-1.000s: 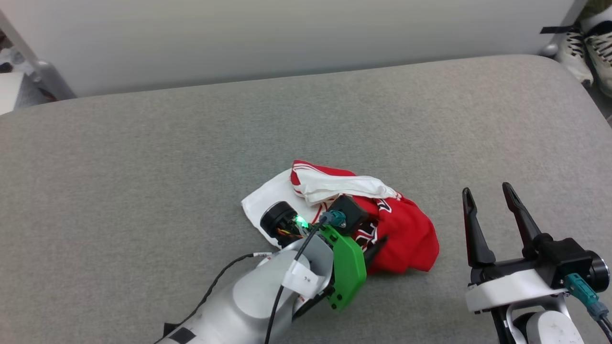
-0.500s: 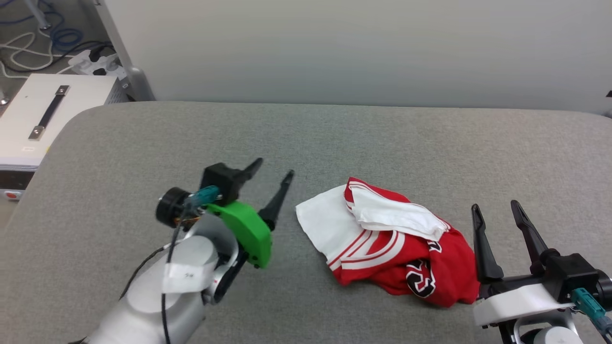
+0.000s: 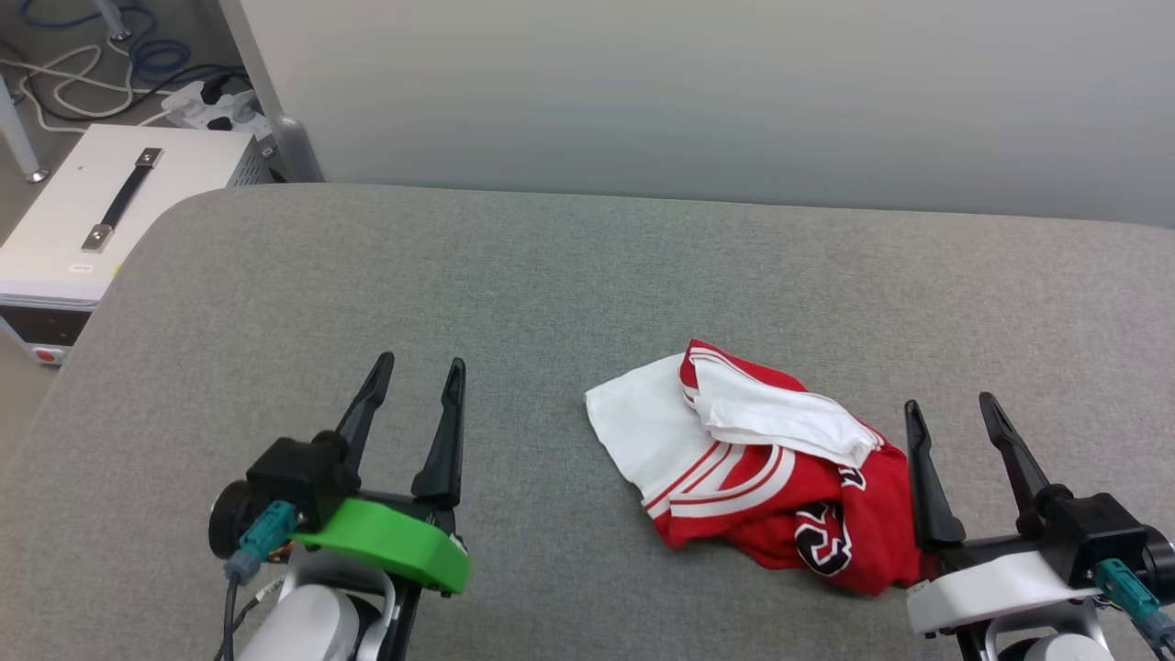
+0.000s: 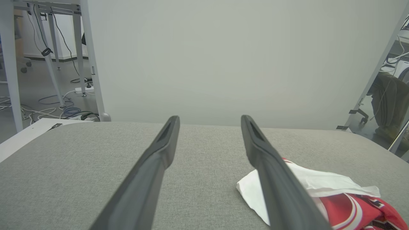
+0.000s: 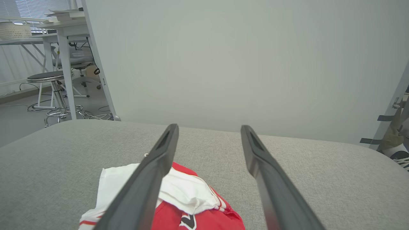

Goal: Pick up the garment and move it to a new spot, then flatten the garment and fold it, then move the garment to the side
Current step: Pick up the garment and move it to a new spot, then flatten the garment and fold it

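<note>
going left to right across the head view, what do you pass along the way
white box → left tool, open → red and white shirt, crumpled on the grey surface → right tool, open

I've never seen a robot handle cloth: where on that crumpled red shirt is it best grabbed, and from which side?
Probably the white sleeve bunched on top of the shirt, from above: it stands up as a ridge to pinch, while the edges lie flat on the table. The open right hand is nearest.
</note>
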Tool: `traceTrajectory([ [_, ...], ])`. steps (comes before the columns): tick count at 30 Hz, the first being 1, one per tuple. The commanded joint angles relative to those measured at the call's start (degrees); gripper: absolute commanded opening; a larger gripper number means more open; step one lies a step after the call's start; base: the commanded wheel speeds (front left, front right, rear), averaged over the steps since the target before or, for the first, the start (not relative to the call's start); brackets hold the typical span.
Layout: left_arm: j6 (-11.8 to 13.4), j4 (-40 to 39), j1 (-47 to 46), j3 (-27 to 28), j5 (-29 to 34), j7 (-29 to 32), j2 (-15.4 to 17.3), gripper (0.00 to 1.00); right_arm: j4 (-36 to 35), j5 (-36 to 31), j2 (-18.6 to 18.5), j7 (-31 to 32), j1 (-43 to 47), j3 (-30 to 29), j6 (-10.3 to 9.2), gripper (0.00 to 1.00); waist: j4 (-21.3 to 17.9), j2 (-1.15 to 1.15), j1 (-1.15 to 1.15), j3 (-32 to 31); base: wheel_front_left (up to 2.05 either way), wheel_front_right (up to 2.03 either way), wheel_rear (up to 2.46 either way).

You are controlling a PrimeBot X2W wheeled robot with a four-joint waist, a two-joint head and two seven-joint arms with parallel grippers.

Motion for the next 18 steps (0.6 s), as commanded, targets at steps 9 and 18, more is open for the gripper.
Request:
traceTrajectory([
  [9,-7.7,-0.2,5.5,7.7,9.8,-0.3,-7.4,1.00,0.9,-0.2,-0.1,-0.3,0.3,0.6,-0.06,1.00,-0.7,0.00,0.00,0.0,0.00,0.00,0.00],
  [18,-11.9,1.1,6.2,11.8,14.4,-0.3,-11.6,1.00,1.9,0.6,-0.1,0.0,0.4,0.7,-0.06,1.00,-0.7,0.00,0.00,0.1,0.00,0.00,0.00],
])
